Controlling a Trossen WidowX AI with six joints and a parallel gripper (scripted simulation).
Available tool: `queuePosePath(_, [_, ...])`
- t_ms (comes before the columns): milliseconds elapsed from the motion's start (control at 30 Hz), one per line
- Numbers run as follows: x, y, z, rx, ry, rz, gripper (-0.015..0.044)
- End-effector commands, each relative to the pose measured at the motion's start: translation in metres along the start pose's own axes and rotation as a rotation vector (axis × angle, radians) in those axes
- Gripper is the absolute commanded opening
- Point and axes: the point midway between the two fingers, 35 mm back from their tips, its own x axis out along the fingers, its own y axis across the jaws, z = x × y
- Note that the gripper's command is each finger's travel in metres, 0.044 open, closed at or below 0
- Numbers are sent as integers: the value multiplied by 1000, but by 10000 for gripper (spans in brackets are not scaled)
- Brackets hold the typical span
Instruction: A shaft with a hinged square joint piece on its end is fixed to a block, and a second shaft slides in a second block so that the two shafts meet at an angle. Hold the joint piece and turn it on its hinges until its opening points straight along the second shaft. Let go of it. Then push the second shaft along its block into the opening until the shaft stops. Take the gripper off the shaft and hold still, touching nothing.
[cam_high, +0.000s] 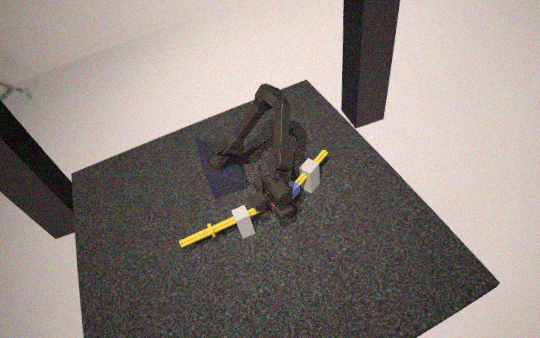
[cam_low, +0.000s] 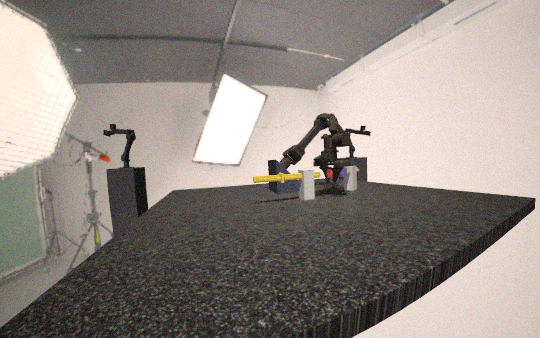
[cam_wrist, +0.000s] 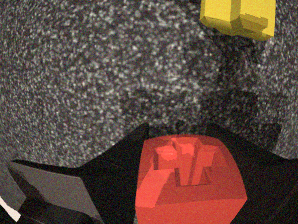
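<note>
My gripper (cam_high: 272, 204) (cam_wrist: 177, 129) is shut on the red joint piece (cam_low: 329, 174) (cam_wrist: 192, 200), whose notched opening shows in the wrist view. A blue hinge part (cam_high: 294, 189) (cam_low: 343, 173) sits between it and the yellow fixed shaft (cam_high: 322, 157), which passes through the right white block (cam_high: 311, 179) (cam_low: 352, 179). The second yellow shaft (cam_high: 197, 236) (cam_low: 265, 179) runs through the left white block (cam_high: 245, 225) (cam_low: 307, 186). Its near end (cam_wrist: 237, 17) is apart from the red piece, ahead and to its right in the wrist view. The arm hides much of the joint in the top view.
A small yellow crosspiece (cam_high: 211, 230) (cam_low: 282, 177) stands out from the second shaft, outside the left block. A dark blue block (cam_high: 222, 184) (cam_low: 284, 185) is at the arm's base. All stand on a dark speckled table (cam_high: 300, 280) (cam_low: 240, 250).
</note>
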Motion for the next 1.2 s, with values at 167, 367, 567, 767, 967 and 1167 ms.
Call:
queuePosePath(167, [0,-6,0,125,9,-1,0])
queuePosePath(367, [0,-6,0,132,9,-1,0])
queuePosePath(567, [0,-6,0,132,9,-1,0])
queuePosePath(767, [0,-6,0,121,8,-1,0])
queuePosePath(967, [0,-6,0,121,8,-1,53])
queuePosePath(1167, [0,-6,0,121,8,-1,147])
